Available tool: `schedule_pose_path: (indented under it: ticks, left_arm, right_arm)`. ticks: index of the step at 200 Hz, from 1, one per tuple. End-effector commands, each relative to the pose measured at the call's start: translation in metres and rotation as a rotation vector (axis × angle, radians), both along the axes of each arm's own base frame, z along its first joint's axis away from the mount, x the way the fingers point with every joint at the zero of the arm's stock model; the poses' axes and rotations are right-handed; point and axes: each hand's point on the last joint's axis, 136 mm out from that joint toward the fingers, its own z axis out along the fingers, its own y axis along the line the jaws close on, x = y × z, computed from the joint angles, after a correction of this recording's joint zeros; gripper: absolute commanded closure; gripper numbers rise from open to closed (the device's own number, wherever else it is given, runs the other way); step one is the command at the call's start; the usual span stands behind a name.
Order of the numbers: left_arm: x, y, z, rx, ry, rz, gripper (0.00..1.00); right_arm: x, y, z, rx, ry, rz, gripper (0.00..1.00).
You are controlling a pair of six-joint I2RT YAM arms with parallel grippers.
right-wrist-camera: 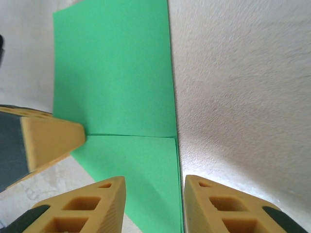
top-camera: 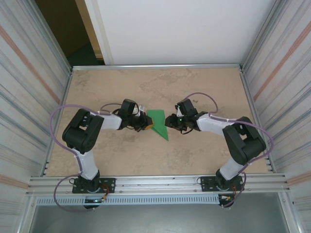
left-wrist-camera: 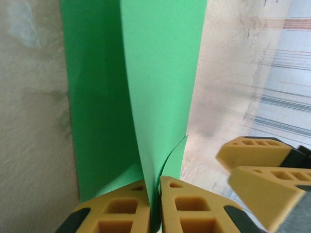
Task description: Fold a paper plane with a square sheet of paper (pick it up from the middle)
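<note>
The square sheet of paper is a bright green creased wedge lying mid-table between both grippers. My left gripper comes at its left side. In the left wrist view the yellow fingers of the left gripper are shut on a raised green flap, which curves upward from the pinch. My right gripper sits at the paper's right side. In the right wrist view the right gripper stands open, its fingers apart over the folded paper and its straight edge.
The table is a beige mottled surface enclosed by pale striped walls left and right. A metal rail runs along the near edge by the arm bases. Each wrist view catches the other gripper's yellow fingers close by.
</note>
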Motion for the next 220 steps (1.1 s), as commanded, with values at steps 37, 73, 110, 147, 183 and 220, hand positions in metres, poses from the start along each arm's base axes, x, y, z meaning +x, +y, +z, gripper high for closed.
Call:
schedule_pose_path:
  ticks: [37,73,110,147,183,220]
  left_arm:
    - [0.005,0.009,0.013,0.013,-0.019,0.051,0.89]
    - [0.006,0.029,0.014,0.112,-0.001,0.149,0.89]
    - [0.006,0.043,0.017,0.146,0.011,0.242,0.89]
    - [0.004,0.045,0.020,0.167,0.013,0.258,0.88]
    - [0.004,0.034,0.022,0.148,0.021,0.215,0.88]
    - [0.004,0.028,0.022,0.135,0.035,0.205,0.88]
  right_arm:
    - [-0.006,-0.011,0.021,-0.138,-0.207,0.091,0.54]
    - [-0.020,0.006,0.025,-0.358,-0.393,0.260,0.51]
    - [-0.033,0.046,0.018,-0.411,-0.483,0.409,0.54]
    - [-0.033,0.073,0.012,-0.412,-0.504,0.465,0.56]
    - [-0.031,0.081,0.003,-0.443,-0.494,0.462,0.57]
    - [-0.035,0.084,-0.007,-0.473,-0.486,0.464,0.59]
